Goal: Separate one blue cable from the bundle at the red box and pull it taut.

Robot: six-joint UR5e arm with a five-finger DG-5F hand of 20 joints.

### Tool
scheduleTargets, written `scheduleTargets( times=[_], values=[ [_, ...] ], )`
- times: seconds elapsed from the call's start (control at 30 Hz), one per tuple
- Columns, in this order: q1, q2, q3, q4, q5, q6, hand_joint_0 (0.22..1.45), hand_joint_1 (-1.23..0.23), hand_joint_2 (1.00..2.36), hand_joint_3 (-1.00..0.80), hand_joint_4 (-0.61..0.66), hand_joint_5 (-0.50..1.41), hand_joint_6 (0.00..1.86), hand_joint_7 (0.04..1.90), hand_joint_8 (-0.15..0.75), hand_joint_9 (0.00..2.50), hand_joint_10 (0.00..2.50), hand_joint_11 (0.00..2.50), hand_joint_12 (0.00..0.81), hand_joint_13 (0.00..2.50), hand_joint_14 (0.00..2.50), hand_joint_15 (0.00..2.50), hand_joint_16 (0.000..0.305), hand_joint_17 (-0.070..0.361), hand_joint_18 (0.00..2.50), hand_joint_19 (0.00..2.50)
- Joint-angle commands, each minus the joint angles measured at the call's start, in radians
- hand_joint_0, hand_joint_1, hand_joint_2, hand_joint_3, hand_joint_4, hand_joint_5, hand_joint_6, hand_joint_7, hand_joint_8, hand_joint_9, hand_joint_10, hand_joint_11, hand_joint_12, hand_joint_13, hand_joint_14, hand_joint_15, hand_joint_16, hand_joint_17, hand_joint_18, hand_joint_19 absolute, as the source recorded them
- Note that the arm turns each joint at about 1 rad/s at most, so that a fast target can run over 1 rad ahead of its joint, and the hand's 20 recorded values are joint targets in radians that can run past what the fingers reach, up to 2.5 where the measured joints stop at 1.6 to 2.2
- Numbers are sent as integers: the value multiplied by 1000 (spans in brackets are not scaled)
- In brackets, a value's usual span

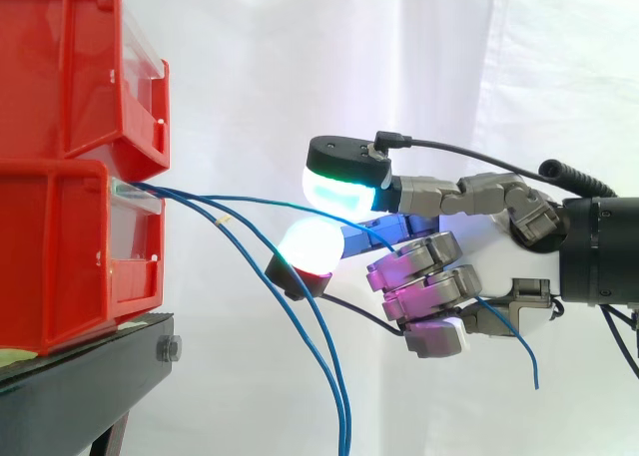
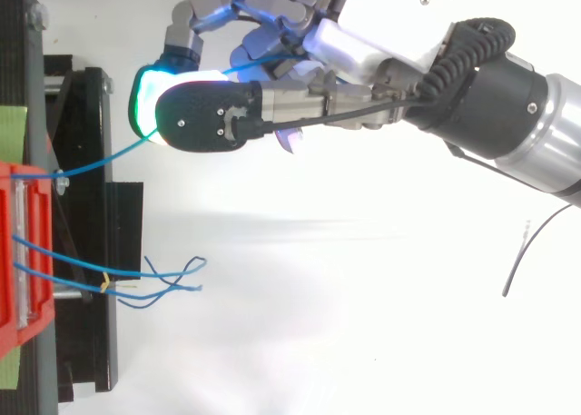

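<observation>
Two stacked red bins stand at the left on a black stand. Several thin blue cables come out of the lower bin's front. One blue cable runs in a shallow curve from the bin to my hand. The hand hovers to the right of the bins, its fingers curled and pinching this cable between glowing fingertips. The cable's free end dangles behind the hand. The other blue cables hang down loose from the bin.
A small yellow tie binds the loose cables near the bin. A white curtain forms the backdrop. The black stand's edge juts out under the bins, below the cable run.
</observation>
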Motion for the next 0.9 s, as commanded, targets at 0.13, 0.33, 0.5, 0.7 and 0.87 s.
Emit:
scheduleTargets(
  times=[0.13, 0.33, 0.5, 0.7, 0.87],
  values=[
    [-1, -1, 1, 6, -4, 1, 613, -663, 1019, -220, 203, -203, 857, 978, 551, 962, 2500, 2500, 585, 1475, 2500, 1717, 62, 139, 1899, 863],
    [5, 1, 1, 14, -21, 1, 621, -698, 1020, -153, 154, -204, 862, 964, 529, 938, 2500, 2500, 567, 1443, 2500, 1701, 61, 138, 1880, 877],
    [12, 1, 1, 15, -36, 14, 632, -720, 1020, -155, 138, -208, 870, 920, 508, 897, 2500, 2500, 552, 1384, 2500, 1684, 58, 130, 1841, 942],
    [16, 1, 1, 17, -52, 14, 638, -733, 1021, -175, 119, -211, 870, 886, 508, 881, 2500, 2500, 546, 1355, 2500, 1700, 53, 120, 1803, 1029],
    [17, 1, 8, 10, -64, 45, 608, -721, 1008, 59, 28, -174, 883, 930, 392, 988, 2500, 2500, 505, 1410, 2500, 1685, 70, 157, 1919, 745]
  ],
)
